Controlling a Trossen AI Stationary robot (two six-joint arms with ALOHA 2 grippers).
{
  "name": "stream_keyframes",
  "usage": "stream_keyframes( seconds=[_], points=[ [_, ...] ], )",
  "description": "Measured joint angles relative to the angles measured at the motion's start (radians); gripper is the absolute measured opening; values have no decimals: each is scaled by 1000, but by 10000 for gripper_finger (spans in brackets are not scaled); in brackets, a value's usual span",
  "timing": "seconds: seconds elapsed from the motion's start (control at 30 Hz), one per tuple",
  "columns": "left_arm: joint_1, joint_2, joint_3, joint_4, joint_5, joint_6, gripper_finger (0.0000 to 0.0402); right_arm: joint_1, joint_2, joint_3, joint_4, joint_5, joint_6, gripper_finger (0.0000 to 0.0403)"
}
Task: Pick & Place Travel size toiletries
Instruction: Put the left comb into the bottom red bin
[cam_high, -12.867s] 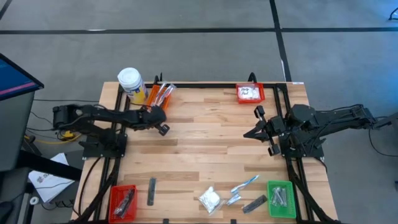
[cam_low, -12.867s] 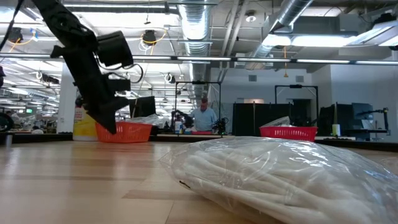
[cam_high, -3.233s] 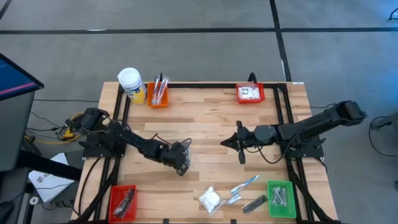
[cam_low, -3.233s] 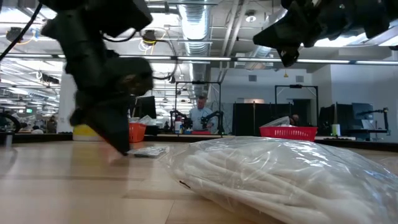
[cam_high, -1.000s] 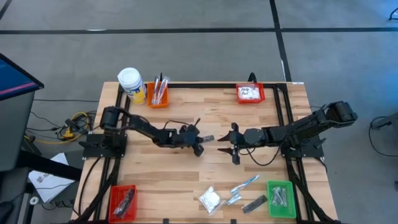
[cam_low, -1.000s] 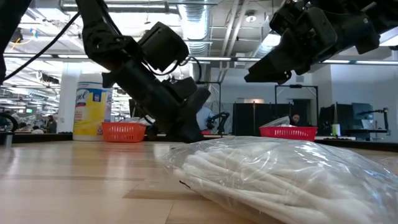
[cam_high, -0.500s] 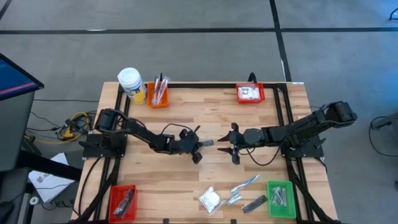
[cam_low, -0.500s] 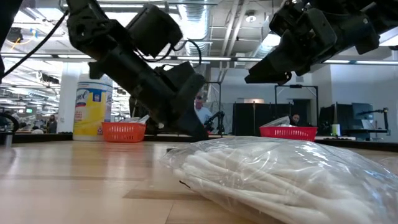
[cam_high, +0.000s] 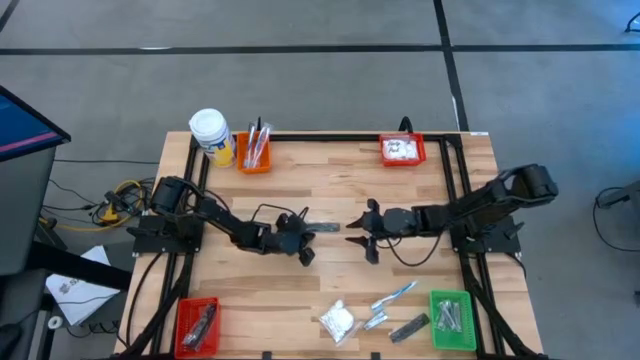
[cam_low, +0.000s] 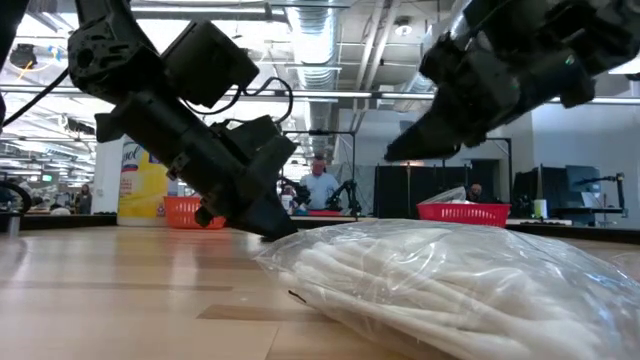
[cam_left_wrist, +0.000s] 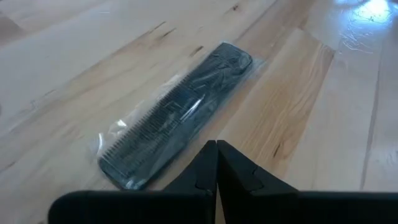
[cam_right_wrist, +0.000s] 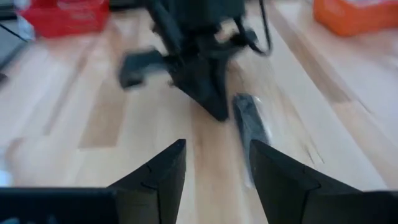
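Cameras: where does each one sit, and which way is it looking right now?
High: overhead, looking straight down on the table; both arms show.
Low: at tabletop height, facing the room; white packet close up.
Left wrist: above shut jaws, facing the wrapped comb.
Right wrist: past open jaws toward the left gripper.
Shared: the comb shows in both wrist views.

Dark grey comb (cam_left_wrist: 177, 115) with fine teeth, in clear wrap, on a pale striped wood tabletop (cam_high: 330, 180). Both arms black. An orange bin (cam_high: 253, 158) and red bin (cam_high: 402, 150) along the far edge; a red bin (cam_high: 197, 325) and green bin (cam_high: 452, 320) at the near corners. White packet (cam_high: 337, 320).
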Motion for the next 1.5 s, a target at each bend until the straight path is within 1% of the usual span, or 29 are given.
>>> stream_keyframes(
  seconds=[0.13, 0.23, 0.37, 0.47, 0.57, 0.67, 0.73, 0.87, 0.97, 1.1, 1.27, 1.37, 1.5],
  points=[
    [9, -1, 0, 0, 18, -1, 0, -41, 39, -1, 21, 0, 27, 171],
    [-3, -8, -2, 2, 10, 22, 0, -68, 48, -1, 21, -12, 51, 170],
    [-27, -86, -17, -4, -66, 65, 0, -79, 48, -1, 32, -46, 66, 169],
    [-37, -153, -70, 0, -135, 56, 0, -80, 48, -1, 82, -47, 67, 169],
    [-35, -202, -140, 0, -146, 8, 0, -83, 48, -1, 114, -43, 66, 169],
    [-35, -214, -197, 23, -147, -25, 0, -83, 48, -1, 131, -6, 41, 170],
    [-35, -209, -221, 75, -145, -22, 0, -83, 48, -1, 134, 4, 26, 172],
    [-32, -205, -225, 179, -131, 47, 0, -83, 49, -1, 144, 5, -2, 179],
    [-19, -206, -219, 203, -121, 69, 0, -92, 49, -1, 149, 6, 0, 187],
    [-6, -195, -219, 206, -111, 70, 0, -113, 113, 9, 165, 7, 14, 193],
    [-7, -174, -219, 221, -107, 72, 0, -122, 257, 92, 167, 4, 21, 190],
    [-9, -174, -219, 231, -108, 85, 0, -122, 304, 135, 179, -32, -6, 192],
    [4, -174, -219, 234, -97, 91, 0, -126, 355, 152, 161, -36, -11, 206]
  ],
)
